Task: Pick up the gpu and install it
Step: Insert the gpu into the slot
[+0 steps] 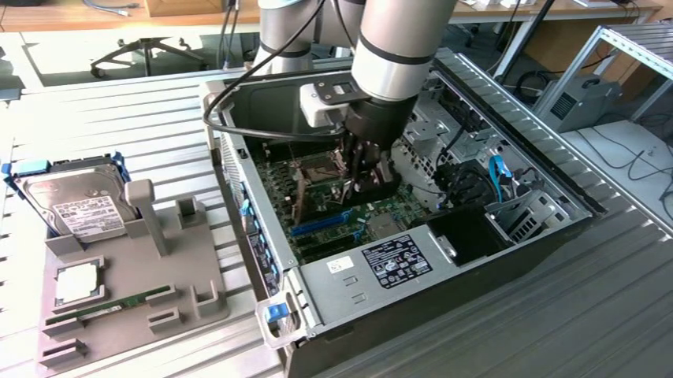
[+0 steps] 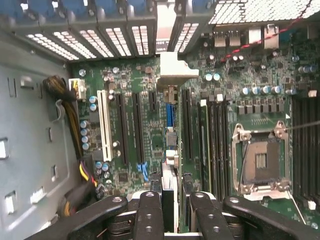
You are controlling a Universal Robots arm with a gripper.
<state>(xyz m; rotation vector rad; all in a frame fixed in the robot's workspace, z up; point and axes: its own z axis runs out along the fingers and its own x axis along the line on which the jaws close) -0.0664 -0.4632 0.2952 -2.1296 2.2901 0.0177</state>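
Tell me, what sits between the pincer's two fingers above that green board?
The gpu, seen edge-on in the wrist view, stands between the pincer's fingers, over the motherboard.

An open computer case (image 1: 347, 303) lay on its side on a ribbed metal table (image 1: 547, 315), its green motherboard (image 2: 150, 95) exposed. On the board were long black expansion slots (image 2: 136, 127), one white slot (image 2: 104, 125), a blue slot (image 2: 170, 116) and an empty CPU socket (image 2: 261, 162) in a silver frame. A bundle of yellow and black cables (image 2: 67, 107) ran along the grey case wall. Toward the exterior view's left, a grey fixture tray (image 1: 158, 272) stood beside the case, carrying a silver hard drive (image 1: 79, 206) with a white label, a thin green RAM stick (image 1: 116, 305) and a square chip (image 1: 77, 283).
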